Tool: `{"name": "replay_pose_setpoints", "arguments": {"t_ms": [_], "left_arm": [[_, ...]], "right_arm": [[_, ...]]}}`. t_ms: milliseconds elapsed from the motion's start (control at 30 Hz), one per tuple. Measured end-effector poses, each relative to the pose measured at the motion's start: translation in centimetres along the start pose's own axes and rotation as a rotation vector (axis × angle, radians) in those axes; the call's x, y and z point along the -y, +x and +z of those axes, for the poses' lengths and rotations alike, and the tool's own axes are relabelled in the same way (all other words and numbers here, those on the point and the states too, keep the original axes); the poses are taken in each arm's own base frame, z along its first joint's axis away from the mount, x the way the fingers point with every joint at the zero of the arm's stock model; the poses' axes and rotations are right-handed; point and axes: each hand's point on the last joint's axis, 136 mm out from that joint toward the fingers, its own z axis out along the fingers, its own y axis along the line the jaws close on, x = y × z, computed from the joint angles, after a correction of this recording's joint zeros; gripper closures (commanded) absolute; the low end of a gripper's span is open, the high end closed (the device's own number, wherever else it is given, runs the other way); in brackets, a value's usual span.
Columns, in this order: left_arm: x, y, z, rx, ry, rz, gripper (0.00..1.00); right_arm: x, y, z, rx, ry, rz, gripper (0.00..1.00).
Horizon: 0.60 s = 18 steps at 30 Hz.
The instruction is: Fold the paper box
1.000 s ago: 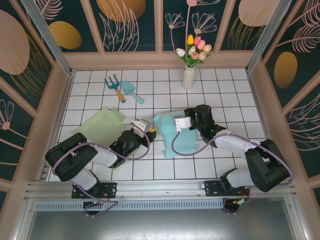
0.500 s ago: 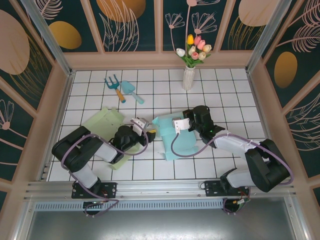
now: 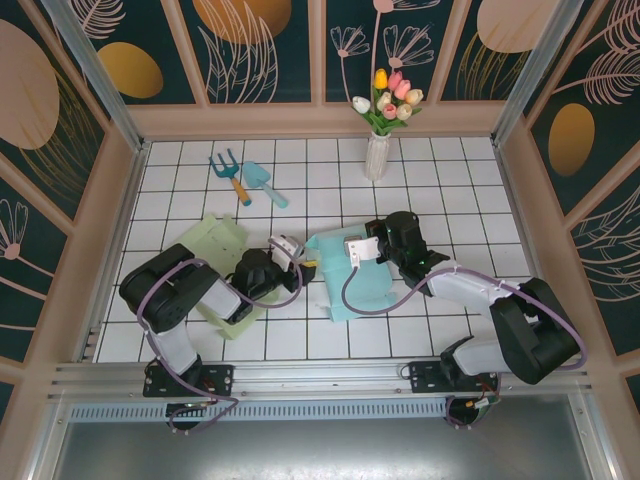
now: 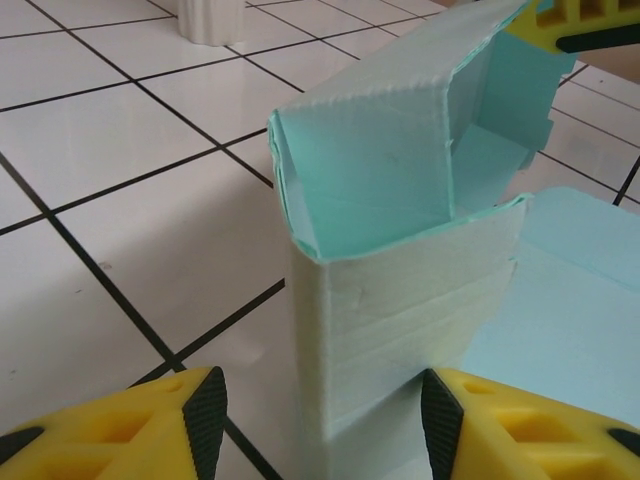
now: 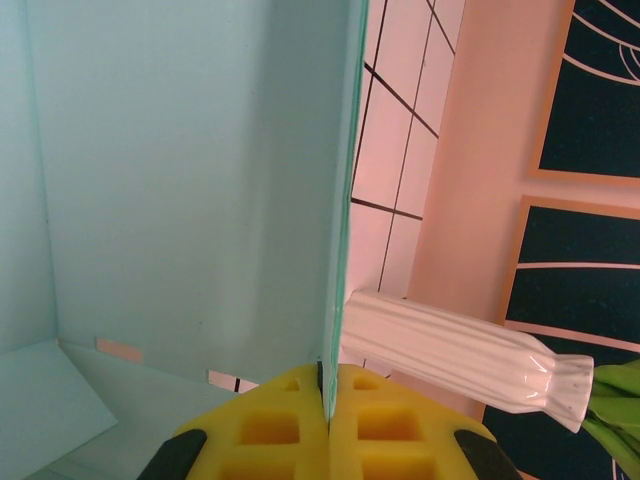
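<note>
The teal paper box [image 3: 345, 278] lies partly folded on the white tiles in the middle of the top view. My right gripper [image 3: 358, 257] is over its far side. In the right wrist view that gripper [image 5: 328, 385] is shut on the edge of an upright teal panel [image 5: 190, 180]. My left gripper [image 3: 303, 262] is at the box's left end. In the left wrist view it [image 4: 318, 415] stands open, its yellow fingers [image 4: 150, 425] either side of a raised corner of the box [image 4: 400, 230], with the right-hand pad close against the wall.
A flattened green paper box [image 3: 205, 250] lies under my left arm. A white vase of tulips [image 3: 377, 150] stands at the back, seen also as the vase [image 5: 460, 360] beyond the panel. A toy fork [image 3: 228, 172] and shovel [image 3: 262, 182] lie back left.
My left gripper has dipped slightly at the teal box's left end. The teal box's left side has dropped lower. The right gripper has held its grip.
</note>
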Motion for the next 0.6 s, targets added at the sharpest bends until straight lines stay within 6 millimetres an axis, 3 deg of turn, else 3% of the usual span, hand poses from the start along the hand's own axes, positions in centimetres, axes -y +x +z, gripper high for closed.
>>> {"name": "replay_pose_setpoints", "arguments": {"t_ms": [600], "left_arm": [[-0.10, -0.93, 0.82, 0.030, 0.004, -0.109, 0.53]], "right_arm": [[0.03, 0.35, 0.00, -0.020, 0.002, 0.000, 1.00]]}}
